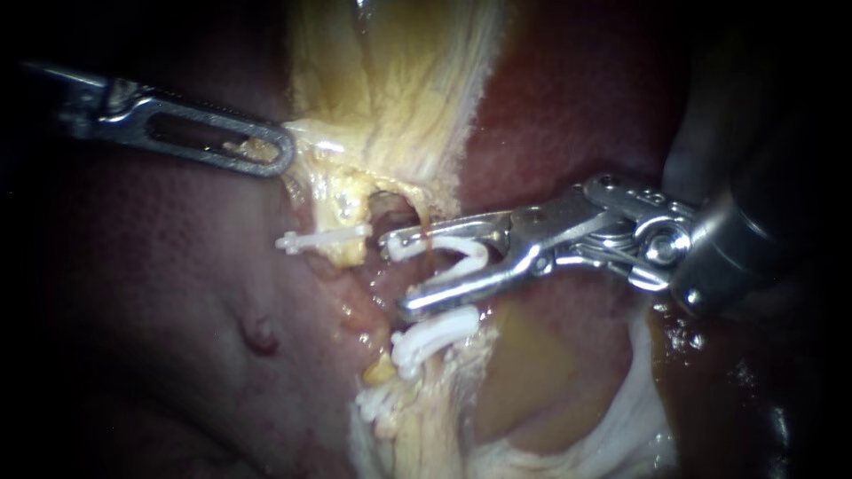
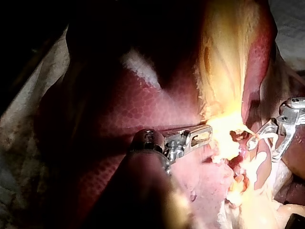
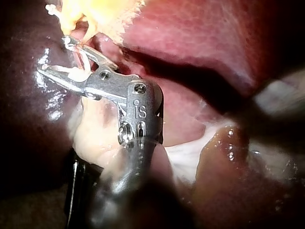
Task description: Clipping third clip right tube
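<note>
My right instrument (image 1: pixel 399 275) comes in from the right. Its jaws stand wide apart and hold an open white clip (image 1: pixel 457 257) between them, also seen in the right wrist view as the clip (image 3: pixel 78 72) inside the jaws (image 3: pixel 52 55). A thin brownish tube (image 1: pixel 424 238) runs down from the yellow tissue across the upper jaw at the clip's mouth. Below the jaws, two shut white clips (image 1: pixel 435 337) (image 1: pixel 380 404) sit on the same strand. Another white clip (image 1: pixel 319 239) sits further left. My left instrument (image 1: pixel 262 153) (image 2: pixel 202 136) is shut on the yellow tissue's edge (image 1: pixel 306 142).
Dark red liver (image 1: pixel 160 293) fills the left and the upper right (image 1: pixel 577 106). The pale yellow gallbladder tissue (image 1: pixel 399 71) runs down the middle. White membrane (image 1: pixel 639 399) and brownish fluid lie under the right instrument's shaft.
</note>
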Tool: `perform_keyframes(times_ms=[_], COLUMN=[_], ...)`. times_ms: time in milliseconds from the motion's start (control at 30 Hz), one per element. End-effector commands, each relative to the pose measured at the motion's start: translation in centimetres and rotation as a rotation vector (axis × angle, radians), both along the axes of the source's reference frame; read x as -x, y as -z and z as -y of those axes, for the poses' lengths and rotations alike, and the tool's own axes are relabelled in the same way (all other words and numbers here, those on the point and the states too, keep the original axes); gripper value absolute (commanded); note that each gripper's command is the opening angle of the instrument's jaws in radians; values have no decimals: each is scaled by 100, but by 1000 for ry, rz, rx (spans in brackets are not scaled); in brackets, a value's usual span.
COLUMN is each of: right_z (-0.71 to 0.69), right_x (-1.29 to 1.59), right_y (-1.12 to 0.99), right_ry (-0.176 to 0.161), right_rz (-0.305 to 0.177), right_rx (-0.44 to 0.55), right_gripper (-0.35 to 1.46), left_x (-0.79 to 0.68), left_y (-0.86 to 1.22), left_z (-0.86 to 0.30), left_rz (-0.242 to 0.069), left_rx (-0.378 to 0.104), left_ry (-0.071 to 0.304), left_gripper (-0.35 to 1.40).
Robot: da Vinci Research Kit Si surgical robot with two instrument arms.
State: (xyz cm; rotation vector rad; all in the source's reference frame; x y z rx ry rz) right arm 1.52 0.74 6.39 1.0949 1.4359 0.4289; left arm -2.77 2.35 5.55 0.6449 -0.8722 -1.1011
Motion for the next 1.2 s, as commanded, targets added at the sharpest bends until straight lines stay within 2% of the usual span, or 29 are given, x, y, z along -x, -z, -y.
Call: perform_keyframes(times_ms=[33, 167, 500, 567, 633, 767, 1200], right_z=[0, -1, -3, -3, -2, 1, 2], right_x=[3, 8, 13, 14, 16, 17, 18], right_y=[-1, -4, -7, -7, -7, -7, -9], right_ry=[2, -11, -12, -3, 24, 42, 50], right_rz=[3, 16, 21, 33, 61, 88, 94], right_rx=[-5, -16, -34, -60, -116, -117, -114], right_gripper=[13, -7, -35, -35, -35, -35, -35], left_x=[0, 0, 0, 0, 0, 0, 0], left_y=[0, 0, 0, 0, 0, 0, 0], left_z=[0, 0, 0, 0, 0, 0, 0], left_rz=[0, 0, 0, 0, 0, 0, 0], left_rx=[0, 0, 0, 0, 0, 0, 0], left_ry=[1, 1, 1, 1, 1, 1, 1], left_gripper=[-35, -35, -35, -35, -35, -35, -35])
